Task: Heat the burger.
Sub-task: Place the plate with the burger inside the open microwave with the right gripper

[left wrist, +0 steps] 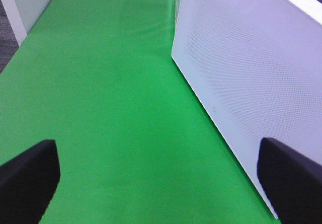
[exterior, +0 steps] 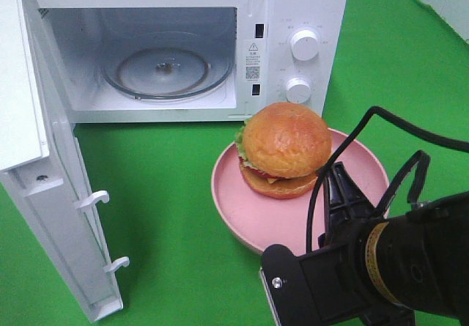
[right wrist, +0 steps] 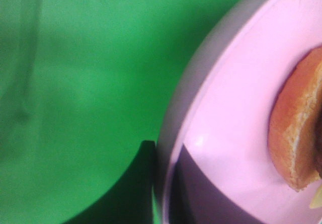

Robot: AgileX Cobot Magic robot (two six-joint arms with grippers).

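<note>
The burger point(exterior: 286, 146), with a glossy golden bun, sits on the pink plate point(exterior: 242, 209) held up off the green cloth just in front of the microwave's knobs. My right gripper point(exterior: 341, 190) reaches in from the near right and is shut on the plate's near right rim. In the right wrist view the plate's rim point(right wrist: 226, 108) and the burger's lower bun point(right wrist: 294, 143) fill the right half of the picture, and the fingers themselves are out of the picture. My left gripper point(left wrist: 158, 183) stands open over bare cloth beside the outer face of the microwave door point(left wrist: 251, 73), holding nothing. It does not show in the high view.
The white microwave point(exterior: 308, 4) stands at the back with its door point(exterior: 51, 194) swung wide to the left. Its glass turntable point(exterior: 167, 69) lies bare inside. Green cloth point(exterior: 168, 194) covers the table between door and plate.
</note>
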